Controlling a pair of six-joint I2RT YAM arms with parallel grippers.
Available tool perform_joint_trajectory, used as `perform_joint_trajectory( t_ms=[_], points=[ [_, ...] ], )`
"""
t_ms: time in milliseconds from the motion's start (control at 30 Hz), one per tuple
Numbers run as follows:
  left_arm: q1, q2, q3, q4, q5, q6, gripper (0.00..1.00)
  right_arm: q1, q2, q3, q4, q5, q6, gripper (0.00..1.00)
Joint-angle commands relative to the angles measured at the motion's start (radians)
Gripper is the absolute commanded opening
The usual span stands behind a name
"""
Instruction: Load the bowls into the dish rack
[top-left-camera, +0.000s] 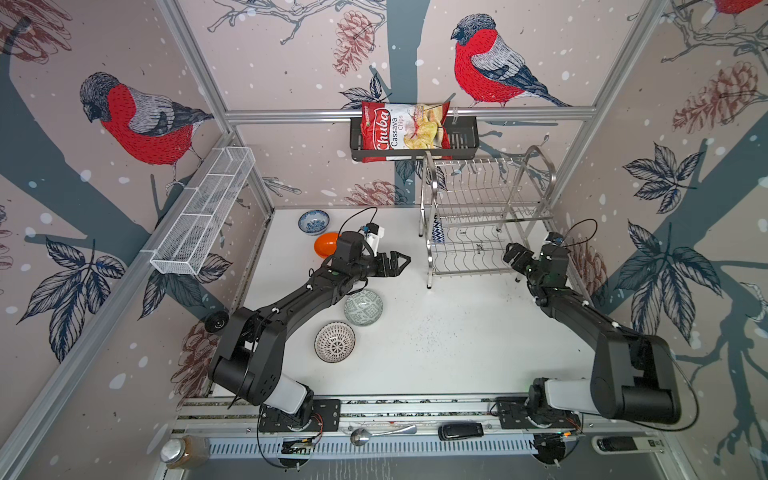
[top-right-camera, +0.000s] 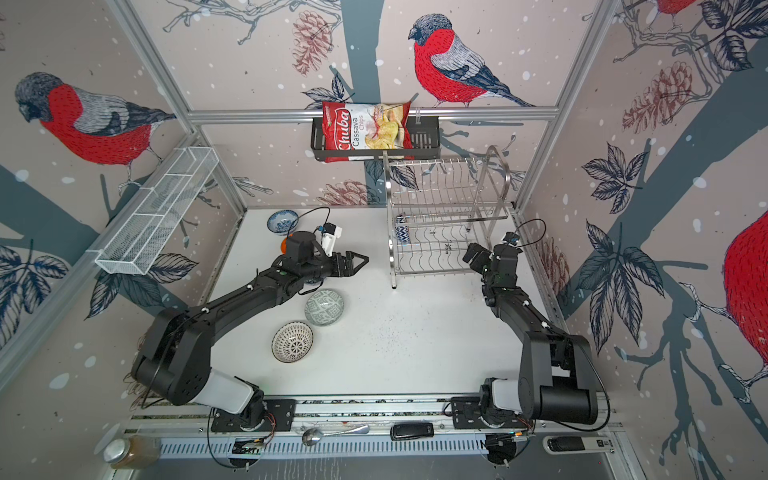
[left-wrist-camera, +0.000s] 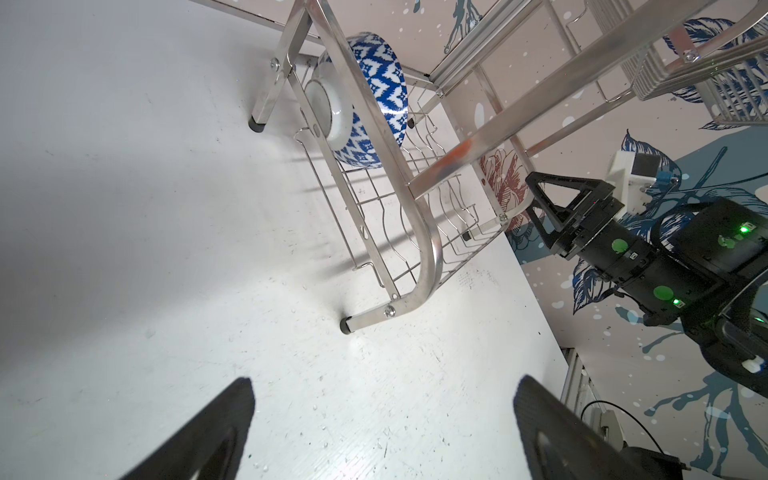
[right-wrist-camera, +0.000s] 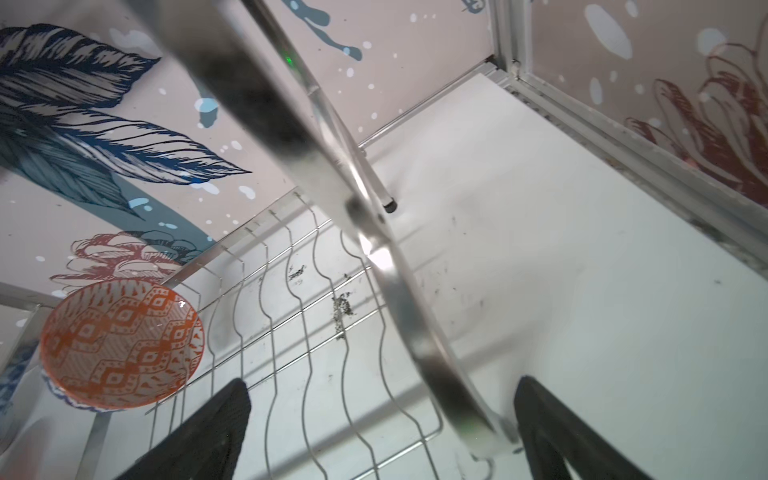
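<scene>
Left gripper (top-left-camera: 405, 262) and right gripper (top-left-camera: 511, 251) both spread wide and empty, blue triangle-patterned bowl (left-wrist-camera: 374, 83) on edge in dish rack (top-left-camera: 478, 183) lower tier, 5 bowls (top-left-camera: 363, 306) on table (top-left-camera: 436, 340)

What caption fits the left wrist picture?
One blue patterned bowl stands on edge in the dish rack while the open left gripper hovers over the white table.
</scene>
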Motion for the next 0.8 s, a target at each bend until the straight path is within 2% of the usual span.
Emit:
perform_joint_trajectory(
  t_ms=[0,433,600,767],
  points=[
    [0.0,-0.002,0.006,0.005,0.014,-0.002,0.98,0.026,0.018,0.019,0.046,0.023,-0.028,1.0],
    [0.02,0.003,0.007,-0.012,-0.009,0.007,0.98,0.12,0.012,-0.011,0.043,0.056,-0.007,1.0],
    [0.059,-0.013,-0.002,-0.007,-0.02,-0.003,0.97,0.123,-0.005,-0.003,-0.021,0.104,-0.004,0.99],
    [0.093,-0.029,-0.003,-0.011,-0.028,-0.01,0.98,0.177,-0.104,-0.014,-0.102,0.193,-0.003,0.99]
  ],
)
